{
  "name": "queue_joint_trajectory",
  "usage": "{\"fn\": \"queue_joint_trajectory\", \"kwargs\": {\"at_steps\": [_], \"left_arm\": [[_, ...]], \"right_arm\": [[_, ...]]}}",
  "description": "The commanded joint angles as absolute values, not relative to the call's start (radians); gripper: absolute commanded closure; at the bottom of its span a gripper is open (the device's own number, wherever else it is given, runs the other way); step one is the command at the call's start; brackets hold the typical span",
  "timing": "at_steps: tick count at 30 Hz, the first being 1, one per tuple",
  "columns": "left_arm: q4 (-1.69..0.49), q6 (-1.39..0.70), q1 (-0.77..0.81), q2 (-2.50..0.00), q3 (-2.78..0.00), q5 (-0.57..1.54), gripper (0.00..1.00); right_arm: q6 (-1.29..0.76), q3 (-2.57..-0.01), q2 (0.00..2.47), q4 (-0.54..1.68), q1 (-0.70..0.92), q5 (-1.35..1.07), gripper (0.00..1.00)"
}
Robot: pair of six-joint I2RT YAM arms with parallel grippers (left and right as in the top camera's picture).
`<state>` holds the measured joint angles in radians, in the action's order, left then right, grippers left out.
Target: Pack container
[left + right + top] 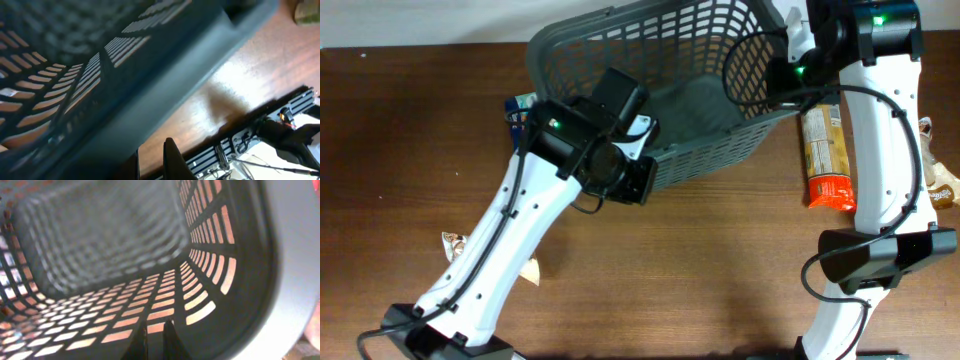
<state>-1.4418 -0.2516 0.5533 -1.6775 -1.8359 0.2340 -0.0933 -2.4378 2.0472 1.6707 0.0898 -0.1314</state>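
The container (700, 100) is a dark grey lattice basket at the back middle of the table, tilted so that its solid bottom and inner walls show. My left gripper (638, 180) is at its near lower edge. In the left wrist view the fingers (152, 160) are close together with bare wood between them, and the container's thick edge (150, 75) is just to their left. My right gripper (155, 327) reaches inside the container (100, 245) at its right end, fingers nearly together over the lattice wall. In the overhead view the right arm hides it.
An orange snack packet (825, 150) lies right of the container, beside the right arm. Another packet (940, 185) is at the right edge. A blue packet (520, 110) lies by the container's left end. A snack packet lies under the left arm, its ends showing on both sides.
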Motion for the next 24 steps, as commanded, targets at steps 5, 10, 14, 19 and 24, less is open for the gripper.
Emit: {"fn": "queue_joint_trajectory", "kwargs": {"at_steps": [5,10,14,19,24], "left_arm": [[-1.42,-0.256,0.493,-1.688,-1.831,0.212,0.98],[-1.42,-0.253,0.466,-1.688,-1.831,0.169,0.98],[-1.421,-0.253,0.441,-1.688,-1.831,0.159,0.98],[-1.42,-0.253,0.398,-1.688,-1.831,0.153,0.98],[-1.42,-0.237,0.362,-1.688,-1.831,0.147,0.98]], "right_arm": [[-0.085,-2.428,2.056,1.699,0.1,-0.13,0.96],[-0.085,-2.428,2.056,1.699,0.101,-0.176,0.96],[-0.082,-2.428,2.056,1.699,0.106,-0.176,0.96],[-0.083,-2.428,2.056,1.699,0.105,-0.176,0.96],[-0.083,-2.428,2.056,1.699,0.105,-0.176,0.96]]}}
